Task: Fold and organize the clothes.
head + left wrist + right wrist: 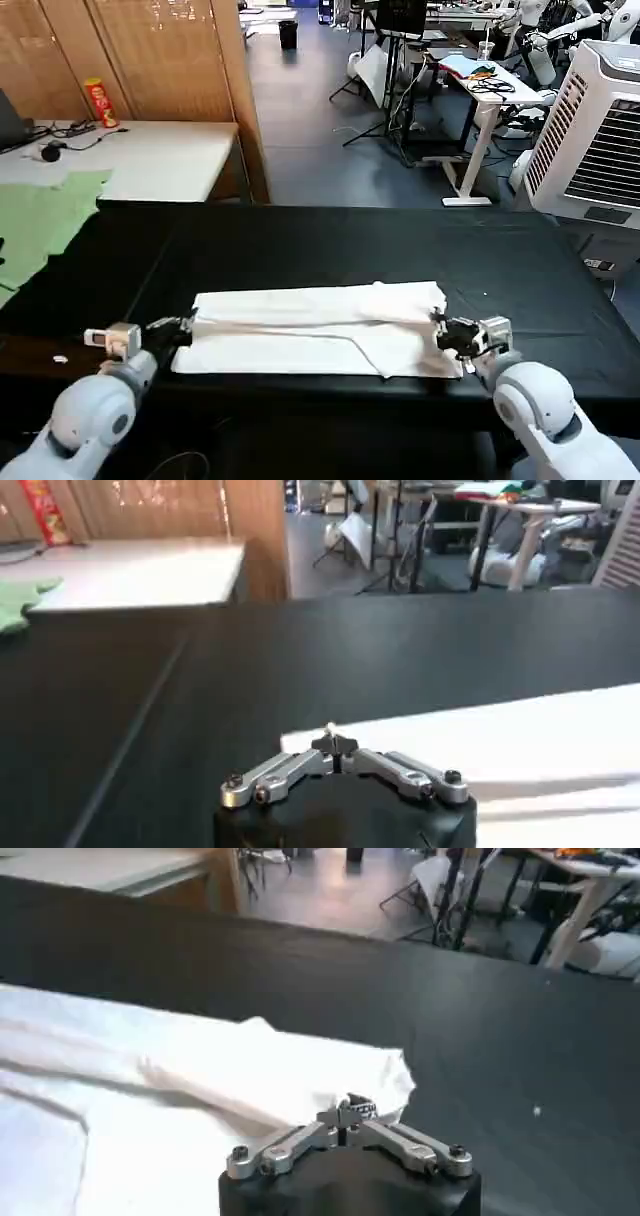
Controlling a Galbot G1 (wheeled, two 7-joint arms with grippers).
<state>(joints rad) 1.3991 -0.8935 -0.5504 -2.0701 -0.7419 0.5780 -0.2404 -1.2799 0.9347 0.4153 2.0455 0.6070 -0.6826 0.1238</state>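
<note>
The left gripper (183,326) is pinched on the left end of the white T-shirt (320,325), its fingers closed together over the cloth edge, as the left wrist view shows (333,744). The right gripper (447,333) is clamped the same way on the shirt's right end (349,1110) — both sit low at the near side of the black table (330,240).

The T-shirt lies near the table's front edge as a long band running left to right, plain side up, already folded lengthwise (a doubled layer and a diagonal crease show across it). By my reading the long fold is done; what is left is bringing the ends together into a compact stack and setting it tidy. A light green garment (40,215) lies apart at the far left.
</note>
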